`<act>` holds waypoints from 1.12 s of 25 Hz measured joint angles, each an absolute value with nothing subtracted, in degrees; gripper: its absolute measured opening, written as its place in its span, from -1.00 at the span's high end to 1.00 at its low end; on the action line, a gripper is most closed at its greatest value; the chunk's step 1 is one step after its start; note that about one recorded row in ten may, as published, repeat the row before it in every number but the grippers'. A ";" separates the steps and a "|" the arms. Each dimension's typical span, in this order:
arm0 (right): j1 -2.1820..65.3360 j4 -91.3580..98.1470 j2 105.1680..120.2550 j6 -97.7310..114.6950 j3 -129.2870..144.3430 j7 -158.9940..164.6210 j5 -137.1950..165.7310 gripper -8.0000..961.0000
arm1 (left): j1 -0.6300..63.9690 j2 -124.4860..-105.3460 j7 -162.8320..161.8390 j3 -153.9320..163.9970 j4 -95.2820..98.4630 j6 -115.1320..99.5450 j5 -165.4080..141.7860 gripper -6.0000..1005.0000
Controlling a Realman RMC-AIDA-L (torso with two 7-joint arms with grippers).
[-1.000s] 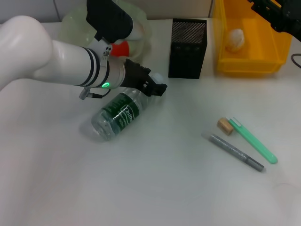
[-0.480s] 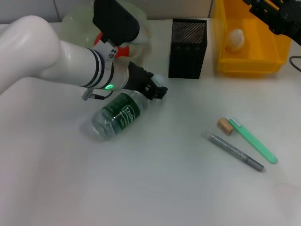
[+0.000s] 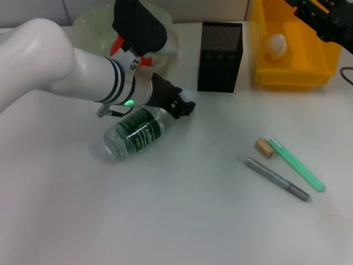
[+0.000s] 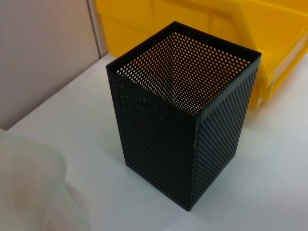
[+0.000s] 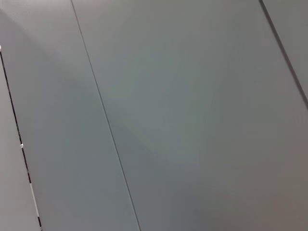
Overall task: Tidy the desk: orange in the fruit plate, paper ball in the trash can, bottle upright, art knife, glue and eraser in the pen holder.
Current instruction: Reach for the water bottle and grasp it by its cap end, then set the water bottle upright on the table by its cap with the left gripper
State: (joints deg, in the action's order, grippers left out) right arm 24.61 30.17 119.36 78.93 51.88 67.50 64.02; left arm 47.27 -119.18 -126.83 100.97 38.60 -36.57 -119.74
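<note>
The bottle (image 3: 134,135) lies on its side on the white desk, cap end toward the pen holder (image 3: 220,56). My left gripper (image 3: 178,105) sits at the bottle's neck and is closing on it; a bit of white cap shows beside the fingers. The orange (image 3: 143,60) peeks out behind my left arm, in the fruit plate (image 3: 88,25). A paper ball (image 3: 276,45) rests inside the yellow trash can (image 3: 295,74). The eraser (image 3: 263,148), green art knife (image 3: 298,165) and grey glue stick (image 3: 276,179) lie together at the right. My right gripper (image 3: 324,17) hangs over the trash can's far corner.
The left wrist view shows the pen holder (image 4: 183,120) from close up with nothing inside, the trash can (image 4: 274,33) behind it and the fruit plate's rim (image 4: 29,192) at one side. The right wrist view shows only grey wall panels.
The left gripper has crept slightly along the bottle's neck, and the bottle has swung a little, its base shifting left. The right arm has barely moved.
</note>
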 joint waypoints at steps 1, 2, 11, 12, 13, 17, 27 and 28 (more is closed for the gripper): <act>24.69 30.01 119.36 78.96 51.84 67.49 64.00 -0.48 | 47.36 -119.18 -126.96 101.20 38.54 -36.47 -120.10 0.12; 24.69 30.01 119.36 78.96 51.84 67.49 64.00 -0.48 | 47.48 -119.18 -127.11 101.41 38.44 -36.37 -120.48 0.12; 24.59 29.65 119.36 79.02 51.68 66.97 63.92 -0.48 | 46.46 -119.16 -126.85 101.87 40.74 -36.74 -120.70 0.12; 24.55 29.64 119.36 79.03 51.67 66.95 63.91 -0.48 | 46.01 -119.13 -126.78 101.78 41.47 -36.98 -120.68 0.12; 24.51 29.63 119.36 79.09 51.67 66.91 63.90 -0.48 | 45.67 -119.09 -126.74 101.74 42.08 -37.16 -120.67 0.12; 24.55 29.62 119.36 79.55 51.67 66.82 63.89 -0.48 | 43.88 -118.79 -126.57 100.58 44.56 -38.00 -120.61 0.12; 25.05 29.44 119.36 79.65 51.68 66.71 63.89 -0.48 | 36.08 -118.57 -113.08 82.87 49.87 -48.01 -110.70 0.12; 25.11 29.44 119.36 79.65 51.68 66.71 63.89 -0.48 | 35.27 -118.56 -111.12 80.76 49.92 -49.21 -109.18 0.12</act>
